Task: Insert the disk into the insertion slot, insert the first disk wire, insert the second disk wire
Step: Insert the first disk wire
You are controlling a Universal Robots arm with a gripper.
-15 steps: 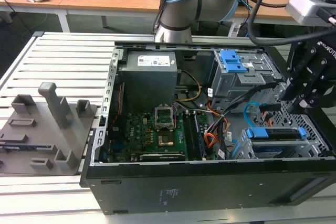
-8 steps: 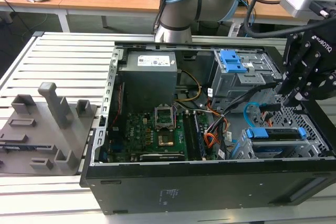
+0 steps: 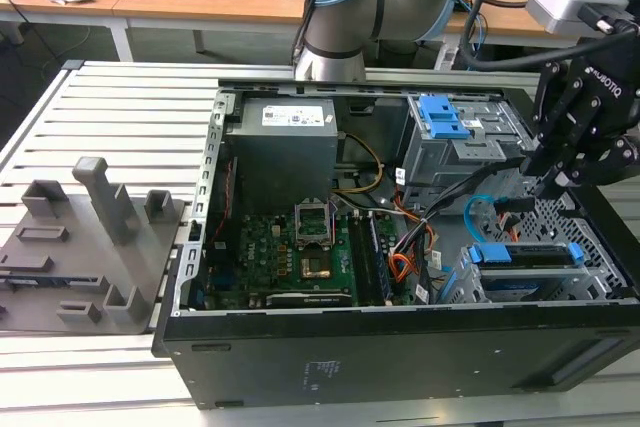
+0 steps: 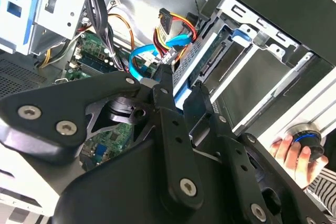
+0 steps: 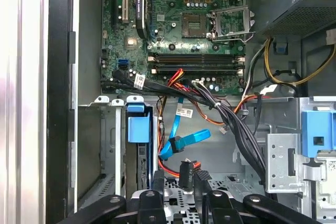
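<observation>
Exterior view: your gripper (image 3: 548, 185) hangs just above the insertion slot (image 3: 455, 289), inside the open PC case (image 3: 400, 347) on the slatted counter (image 3: 120, 107). The disk (image 3: 520, 287) sits in the insertion slot with its blue rails showing. The taller cage with the blue latch (image 3: 445, 117) is just beside the insertion slot, deeper in the case. A grey fixture (image 3: 100, 227) lies well apart from the insertion slot, outside the case on the exterior view's left. In the first wrist view the fingers (image 5: 157, 182) are spread with a gap between them, and I see nothing pinched. The gripper (image 5: 179, 176) is just off the open end of the insertion slot (image 5: 107, 150), with the disk (image 5: 144, 156) seated inside. The first disk wire (image 5: 186, 170) has its black plug right at the fingertips, beside the insertion slot; you can't tell from this whether it's seated. The second disk wire (image 5: 184, 140) loops loose near the insertion slot, just past that plug. The second wrist view matches: gripper (image 4: 180, 81) is short of the first disk wire (image 4: 170, 24), the second disk wire (image 4: 139, 56) curls next to it, and both are near the disk (image 4: 207, 64) in the insertion slot (image 4: 265, 40). A hand (image 4: 289, 153) rests on a round knob (image 4: 307, 140) outside the case, well apart from the insertion slot.
</observation>
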